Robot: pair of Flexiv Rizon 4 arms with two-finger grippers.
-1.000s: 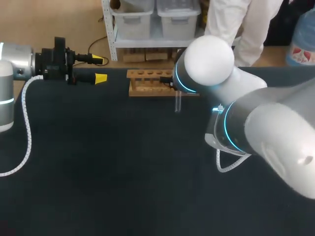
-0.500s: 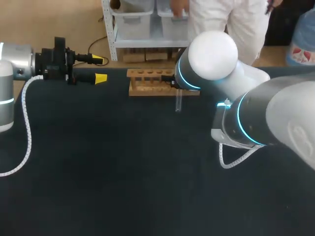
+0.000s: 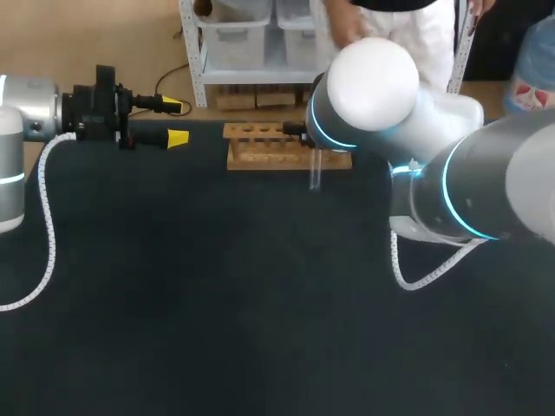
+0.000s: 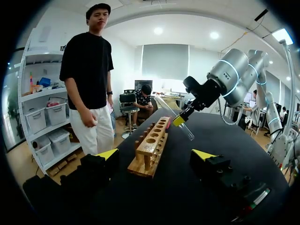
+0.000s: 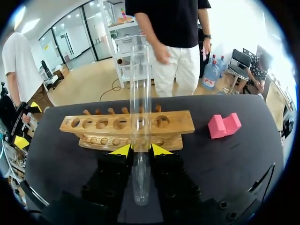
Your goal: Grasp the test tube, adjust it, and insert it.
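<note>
Dark matte tabletop (image 3: 217,303) lies under everything that matters for this task. The clear glass test tube (image 5: 140,93) is off that surface, pinched between the two yellow tips of the right end effector (image 5: 137,150). The tips press its wall from both sides. Most of its length runs out ahead of the fingers, and a shorter part sticks out below them. The lower end looks rounded and the far end looks like an open rim, though I would not swear to it.

Just ahead of the right end effector, past the tube, stands the light wooden test tube rack (image 5: 173,123), broadside on, with its row of round holes facing up. The tube is near the rack but in none of its holes. A small pink notched block (image 5: 224,125) sits ahead and off to one side, near the rack's end.

The left end effector (image 3: 176,121) has its fingers spread with nothing between them. It is well apart from the tube and looks along the rack from one end.

Judging by its look, the tube is light, stiff, smooth enough to slip, and easily cracked. A gentle grip on the straight wall seems best, leaving the leading end free to enter a hole.
</note>
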